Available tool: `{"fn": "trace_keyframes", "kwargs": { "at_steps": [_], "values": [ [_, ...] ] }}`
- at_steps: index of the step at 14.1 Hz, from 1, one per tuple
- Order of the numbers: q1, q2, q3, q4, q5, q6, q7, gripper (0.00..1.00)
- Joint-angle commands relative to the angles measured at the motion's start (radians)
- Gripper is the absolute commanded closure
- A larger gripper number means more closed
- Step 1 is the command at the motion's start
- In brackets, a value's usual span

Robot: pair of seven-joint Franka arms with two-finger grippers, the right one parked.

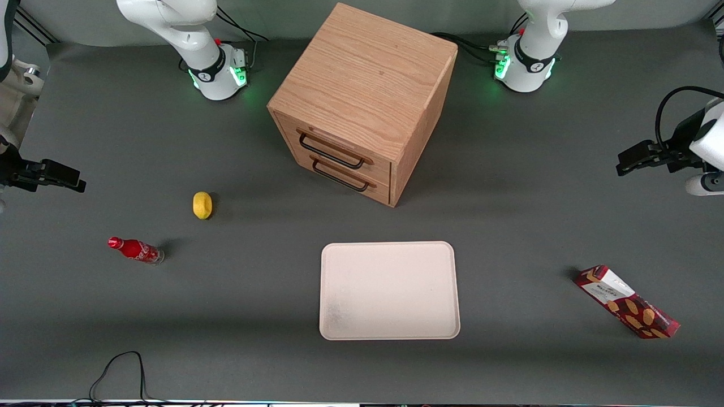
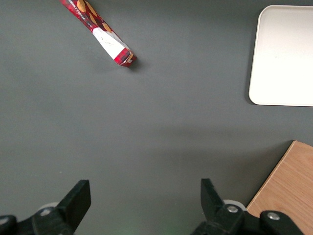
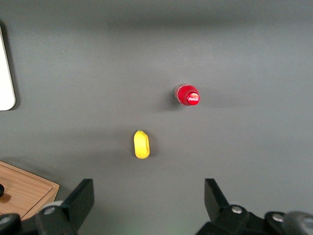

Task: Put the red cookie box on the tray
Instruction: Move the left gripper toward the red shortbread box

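Note:
The red cookie box [image 1: 626, 302] [image 2: 98, 32] lies flat on the grey table toward the working arm's end, its long side at an angle to the table edge. The pale cream tray [image 1: 389, 290] [image 2: 286, 54] sits bare at mid-table, in front of the drawer cabinet. My left gripper [image 1: 625, 161] [image 2: 144, 188] hovers above the table at the working arm's end, farther from the front camera than the box and well apart from it. It is open, with only bare table between its fingers.
A wooden drawer cabinet [image 1: 362, 102] [image 2: 288, 191] stands at mid-table, farther from the front camera than the tray. A yellow lemon [image 1: 202, 204] [image 3: 141, 144] and a small red soda bottle [image 1: 136, 249] [image 3: 188, 95] lie toward the parked arm's end. A black cable [image 1: 119, 367] loops at the front edge.

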Motion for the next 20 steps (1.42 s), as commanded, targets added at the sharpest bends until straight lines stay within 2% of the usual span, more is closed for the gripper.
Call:
{"fn": "trace_keyframes", "kwargs": {
  "at_steps": [1,6,10,13,17,20],
  "values": [
    [-0.005,-0.001,0.007,0.007,0.004,-0.019,0.018,0.00],
    [-0.005,0.007,0.007,0.010,0.005,-0.008,0.011,0.00],
    [0.021,0.102,0.009,0.076,0.011,0.007,0.012,0.00],
    [0.098,0.228,0.007,0.206,0.010,0.028,0.026,0.00],
    [0.172,0.422,0.007,0.442,0.004,0.027,0.142,0.00],
    [0.172,0.551,0.009,0.602,0.031,0.028,0.145,0.00]
  ]
}}
